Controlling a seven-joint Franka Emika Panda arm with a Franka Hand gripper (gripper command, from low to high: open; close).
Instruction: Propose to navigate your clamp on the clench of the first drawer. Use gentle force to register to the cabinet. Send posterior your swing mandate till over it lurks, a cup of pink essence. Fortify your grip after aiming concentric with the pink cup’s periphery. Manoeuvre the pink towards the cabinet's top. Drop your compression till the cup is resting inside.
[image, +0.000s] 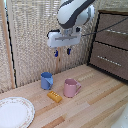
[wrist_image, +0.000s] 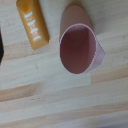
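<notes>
Wooden tabletop (image: 95, 102) holds the pink cup (image: 71, 87) below the seemingly open, empty hand (image: 62, 51).

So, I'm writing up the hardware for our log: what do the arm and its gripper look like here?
In the exterior view, the arm is bulky, with rounded white shells and a dark grey joint section. It ends in a boxy white hand piece carrying the gripper, which has two short fingers with dark blue fingertips. A thin dark cable runs off towards the cabinet. No markings are legible.
</notes>
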